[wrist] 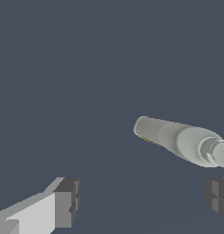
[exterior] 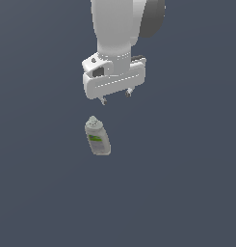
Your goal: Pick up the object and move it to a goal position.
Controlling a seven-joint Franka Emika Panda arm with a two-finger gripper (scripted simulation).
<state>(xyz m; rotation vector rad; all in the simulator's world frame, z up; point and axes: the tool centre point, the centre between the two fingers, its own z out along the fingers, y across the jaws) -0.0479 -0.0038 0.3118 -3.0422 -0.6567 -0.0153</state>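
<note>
Slate-blue and matte, the counter [exterior: 187, 193] fills both views, flat and unmarked. The bottle [exterior: 97, 137] stands upright on it, flattish, grey-beige, with a green-and-white label and a narrower pale cap on top. The glossy white gripper [exterior: 115, 98] hangs apart from it; its dark blocky fingers [wrist: 70, 201] are spread wide, holding nothing.

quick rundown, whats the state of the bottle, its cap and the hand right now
bottle: standing upright on the surface, label facing sideways, not held, clear of the hand
cap: on the bottle, at the end pointing up
hand: open, empty, above the surface and off to one side of the bottle, fingers spread apart with nothing between them
</note>
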